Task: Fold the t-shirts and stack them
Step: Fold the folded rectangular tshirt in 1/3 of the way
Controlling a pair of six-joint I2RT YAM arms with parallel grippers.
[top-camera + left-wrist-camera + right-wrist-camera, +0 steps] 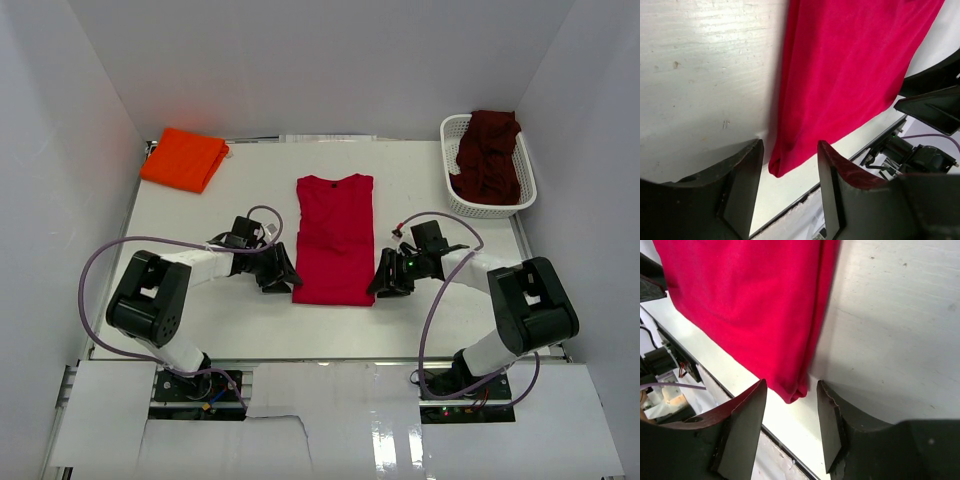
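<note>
- Left pincer [789, 150]: jaws spread, nothing clamped. Low over the tabletop [200, 215], at the near left corner of the red t-shirt [335, 240].
- Left wrist view: that corner, a rolled fold edge, sits in the gap between the two fingers. Cannot tell whether either finger touches the cloth.
- Right pincer [791, 387]: also spread wide, holding nothing. Set at the near right corner of the same shirt, mirroring the left one.
- Right wrist view: the corner's fold pokes into the gap between the fingers; contact not clear.
- Red t-shirt: flat at mid-tabletop, sides folded in to a long narrow panel, collar at the far end, hem toward the arm bases.
- Orange t-shirt [183, 158]: folded into a compact pad at the far left corner of the tabletop, well apart from the red one.
- Dark maroon t-shirt [488, 155]: crumpled and unfolded, heaped inside the white lattice basket [470, 208] at the far right, part of it rising above the rim.
- Both arms reach inward from their bases, cables looping beside them.
</note>
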